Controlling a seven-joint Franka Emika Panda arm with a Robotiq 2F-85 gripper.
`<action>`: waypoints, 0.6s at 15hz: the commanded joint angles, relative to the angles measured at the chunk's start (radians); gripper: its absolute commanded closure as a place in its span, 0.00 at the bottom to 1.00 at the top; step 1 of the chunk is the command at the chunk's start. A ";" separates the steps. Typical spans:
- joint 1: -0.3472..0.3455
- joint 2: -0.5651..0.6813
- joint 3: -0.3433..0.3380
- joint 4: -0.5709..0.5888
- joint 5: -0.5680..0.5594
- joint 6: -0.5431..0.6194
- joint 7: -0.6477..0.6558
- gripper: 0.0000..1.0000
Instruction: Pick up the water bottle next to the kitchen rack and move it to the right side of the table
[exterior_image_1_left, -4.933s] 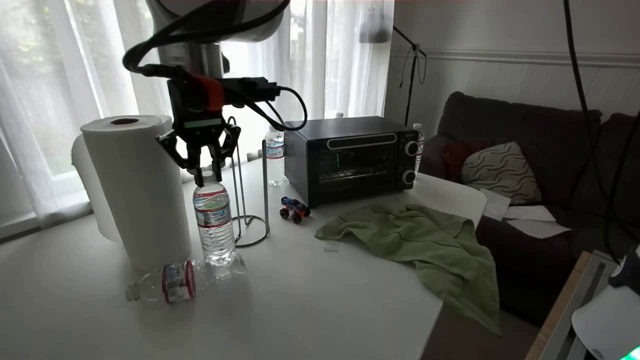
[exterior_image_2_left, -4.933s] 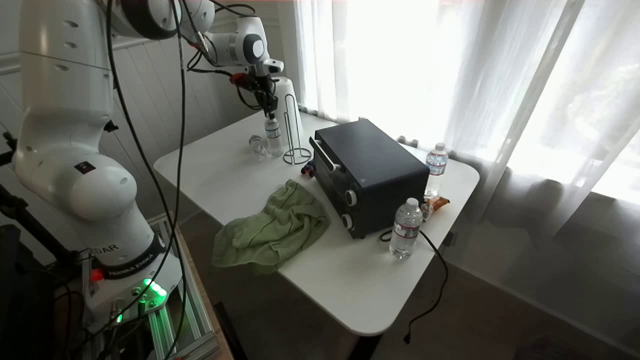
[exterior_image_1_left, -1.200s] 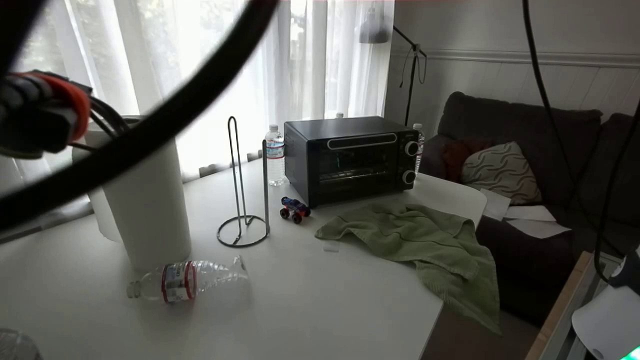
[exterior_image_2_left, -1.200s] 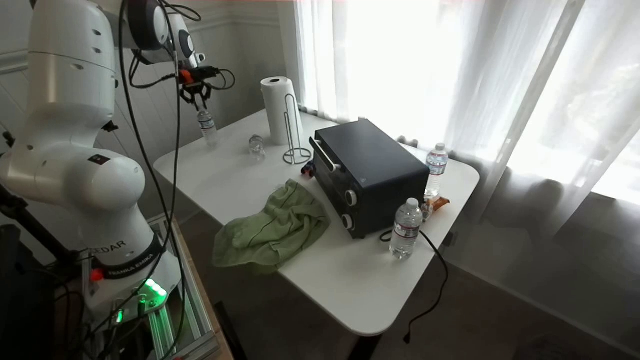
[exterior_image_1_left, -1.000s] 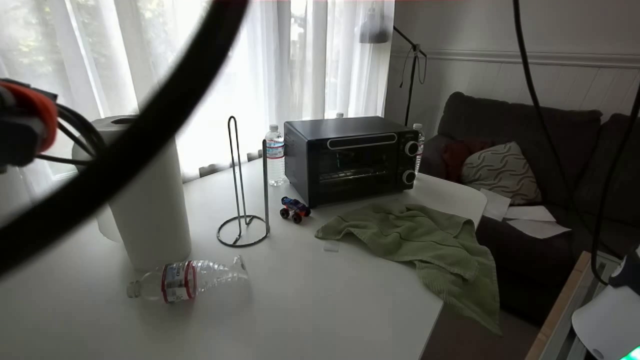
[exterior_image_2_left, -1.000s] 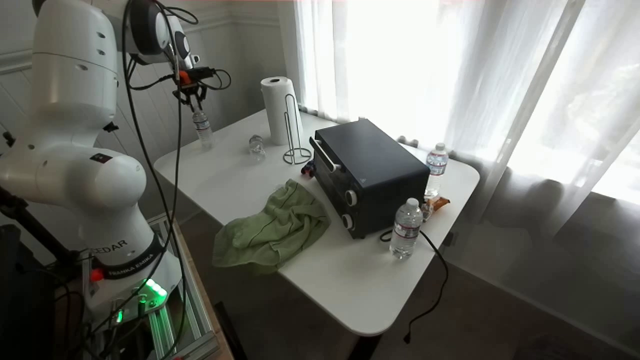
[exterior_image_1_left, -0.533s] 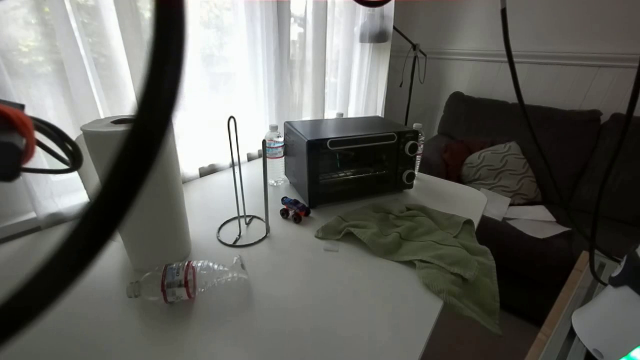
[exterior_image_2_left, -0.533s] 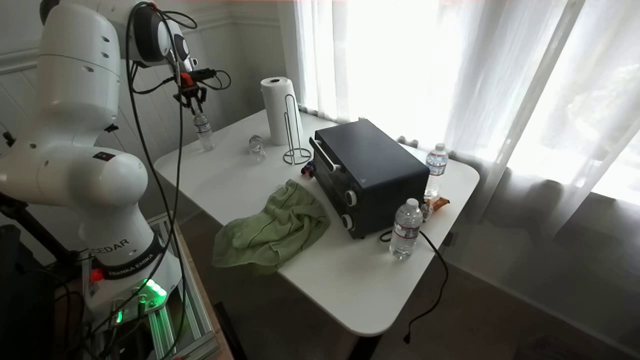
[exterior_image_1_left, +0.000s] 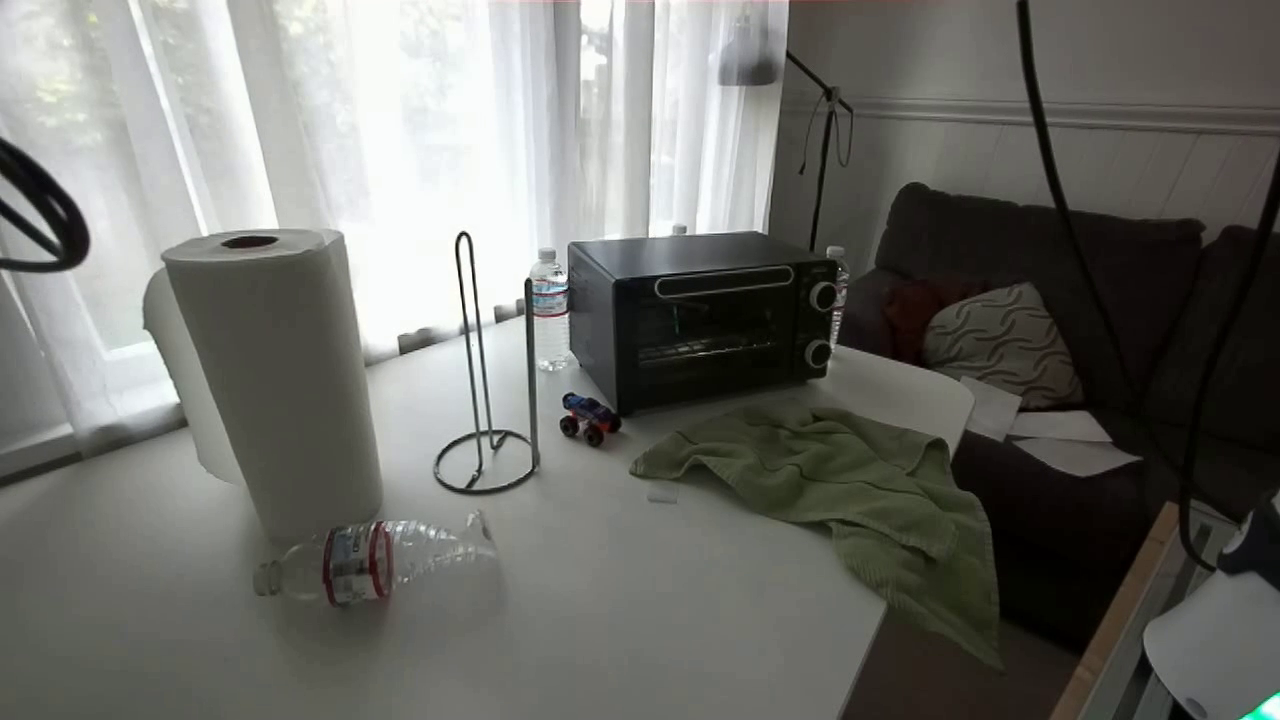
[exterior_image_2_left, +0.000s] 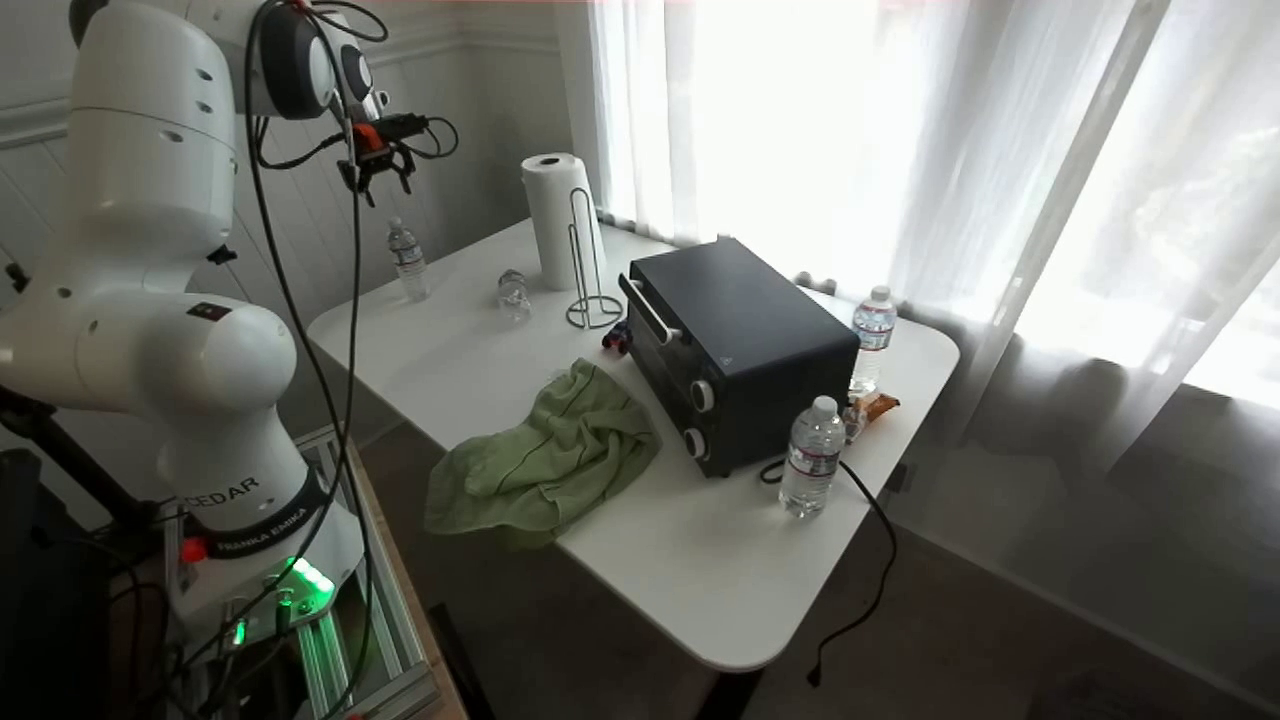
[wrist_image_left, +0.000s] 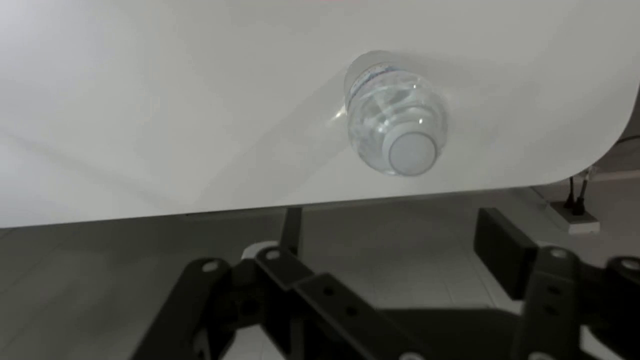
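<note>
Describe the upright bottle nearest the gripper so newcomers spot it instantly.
In an exterior view, find the white table, then the paper towel roll near its far corner. Picture-left of that, past a lying bottle, is a clear water bottle. Unlike that neighbour, it stands upright, below the open gripper.

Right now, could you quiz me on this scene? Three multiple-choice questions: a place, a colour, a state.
1. Where is the water bottle in the wrist view?
A) in the toaster oven
B) on the table, near its edge
C) on the sofa

2. What colour is the towel?
A) green
B) orange
C) white

3. How is the gripper?
A) shut on the bottle
B) shut, empty
C) open, empty

1 B: it stands on the pale surface close to the edge.
2 A: both exterior views show green.
3 C: the wrist view shows its fingers apart, nothing between.
</note>
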 joint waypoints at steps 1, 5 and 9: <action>-0.067 -0.114 0.035 -0.120 0.115 0.068 0.086 0.00; -0.159 -0.232 0.045 -0.306 0.264 0.124 0.166 0.00; -0.243 -0.317 0.048 -0.488 0.392 0.181 0.241 0.00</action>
